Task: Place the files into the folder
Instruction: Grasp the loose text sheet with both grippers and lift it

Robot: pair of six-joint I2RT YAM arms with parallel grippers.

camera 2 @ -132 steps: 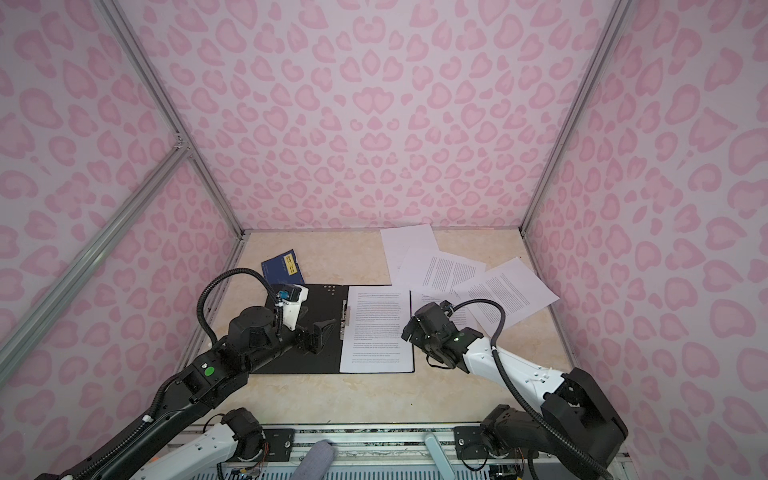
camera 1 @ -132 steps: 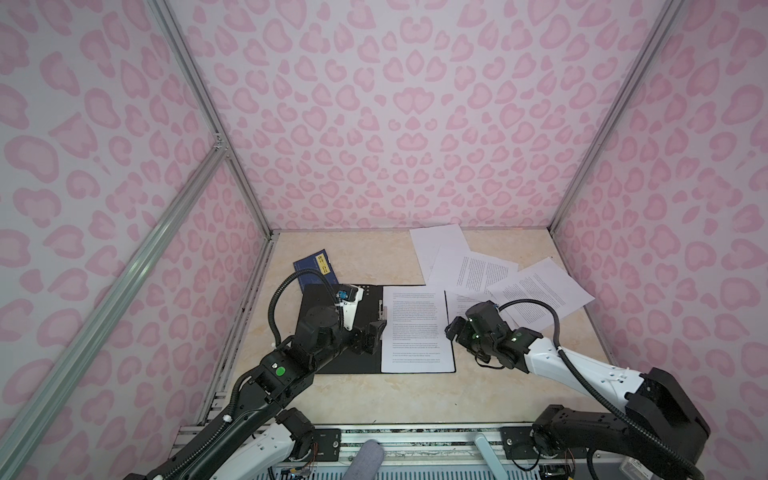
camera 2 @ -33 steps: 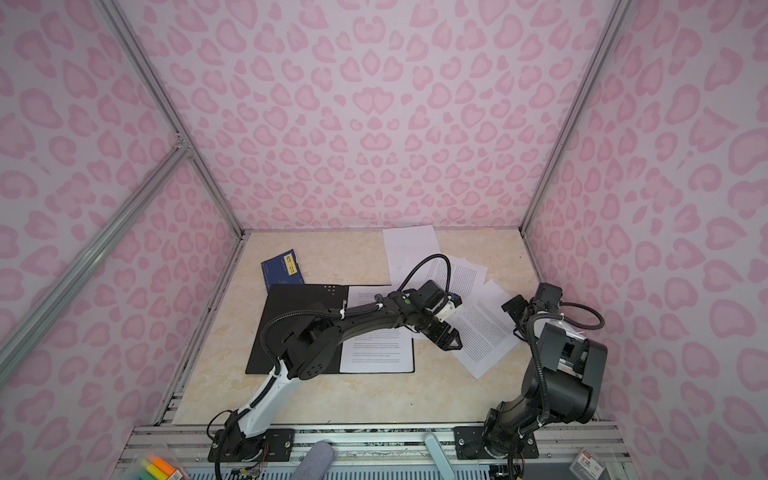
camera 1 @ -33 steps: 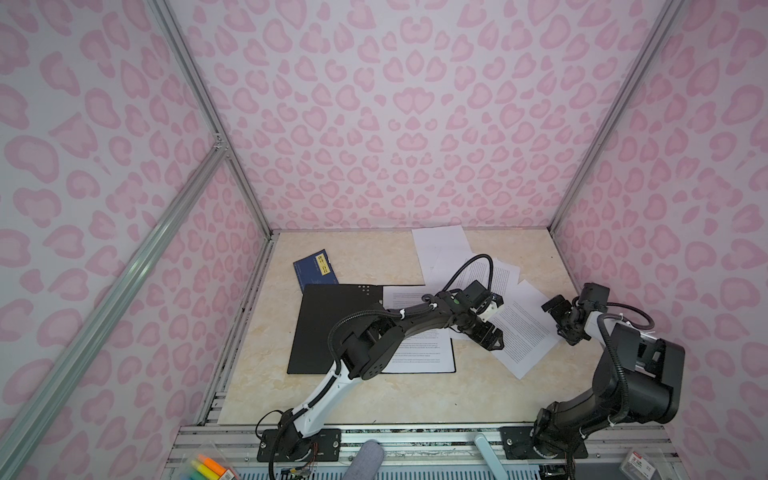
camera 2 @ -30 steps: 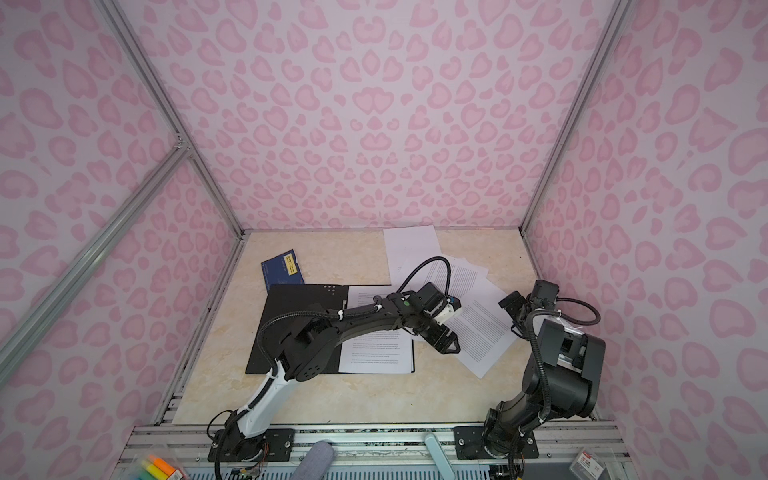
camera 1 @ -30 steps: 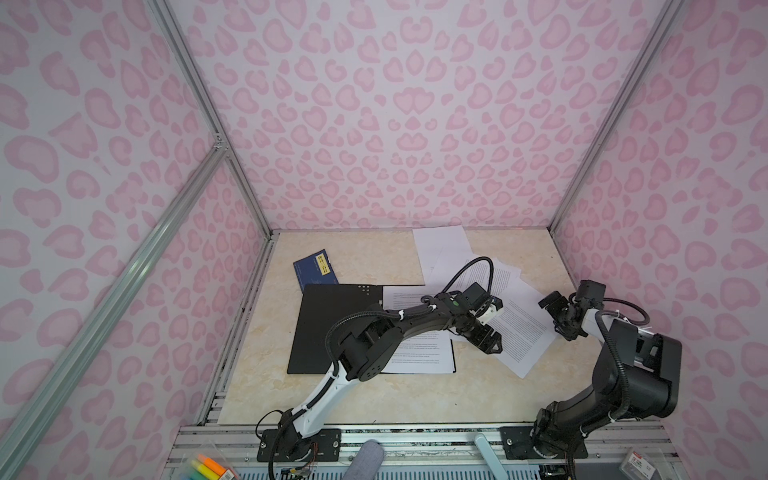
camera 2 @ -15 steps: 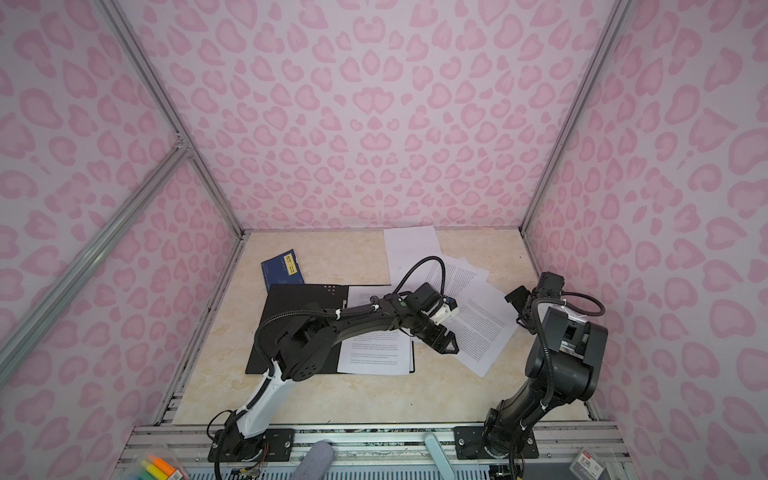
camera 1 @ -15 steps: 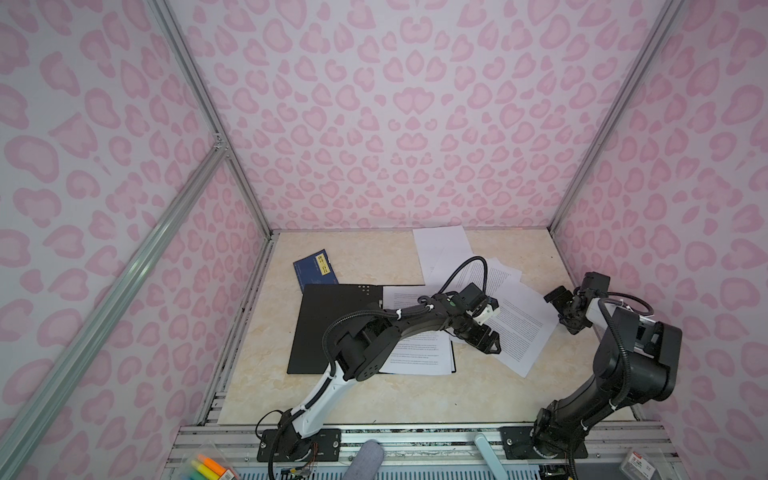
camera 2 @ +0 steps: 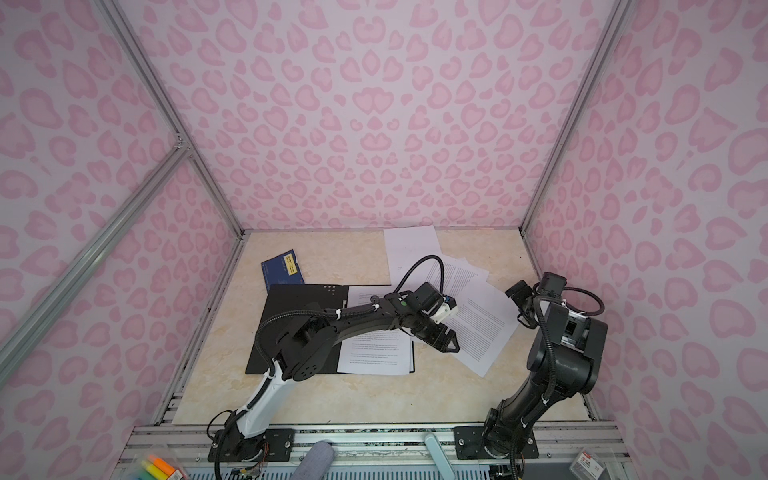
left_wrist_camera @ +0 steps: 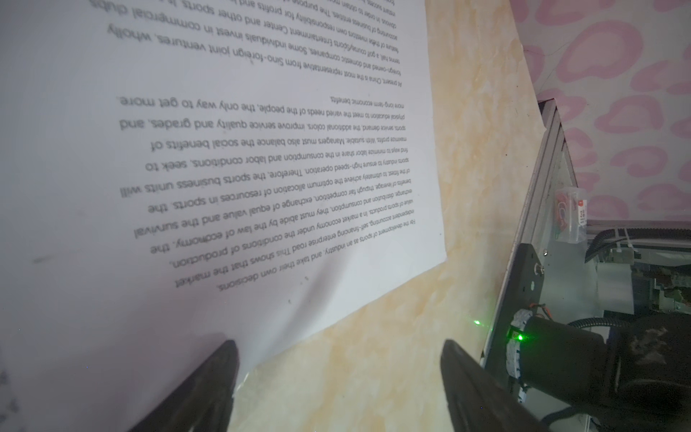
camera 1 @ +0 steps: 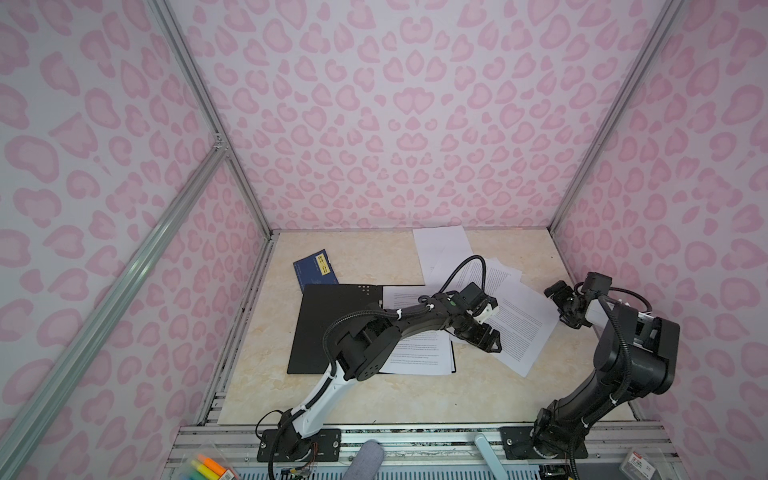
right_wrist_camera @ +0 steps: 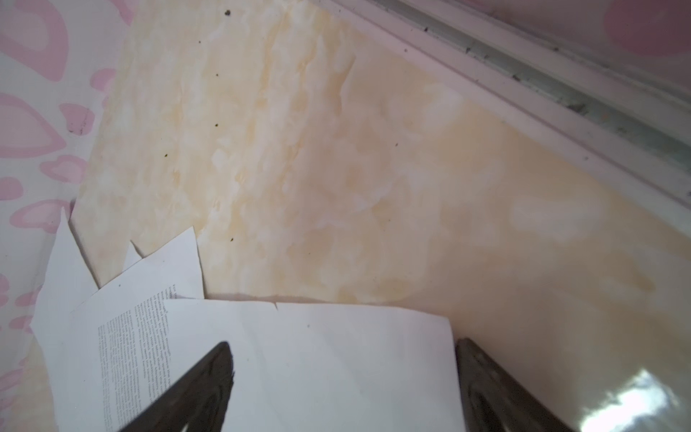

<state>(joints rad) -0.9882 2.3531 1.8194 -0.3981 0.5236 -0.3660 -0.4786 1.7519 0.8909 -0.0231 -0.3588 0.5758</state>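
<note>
The folder (camera 1: 332, 324) (camera 2: 297, 320) lies open and black on the table's left half, with one printed sheet (camera 1: 419, 357) on its right side. Several more files lie to its right. The nearest is a tilted sheet of text (camera 1: 519, 328) (camera 2: 478, 328) (left_wrist_camera: 261, 149) (right_wrist_camera: 336, 355). My left gripper (camera 1: 489, 340) (camera 2: 446, 343) (left_wrist_camera: 338, 342) is open low at that sheet's near-left edge, one finger (left_wrist_camera: 220, 359) over the paper and the other over bare table. My right gripper (camera 1: 560, 302) (camera 2: 520, 305) (right_wrist_camera: 344, 344) is open, with the sheet's right corner between its fingers.
A small dark-blue booklet (camera 1: 313, 270) lies behind the folder. Other sheets (camera 1: 440, 249) reach the back wall. Pink patterned walls close three sides. Highlighters (camera 1: 208, 467) and a small box (camera 1: 638, 461) sit on the front rail, beside the left and right arms' bases respectively.
Both arms have left the folder and gone right to the tilted sheet, which now lies nearer the front. In the last second the right gripper edged toward the back; the left barely moved.
</note>
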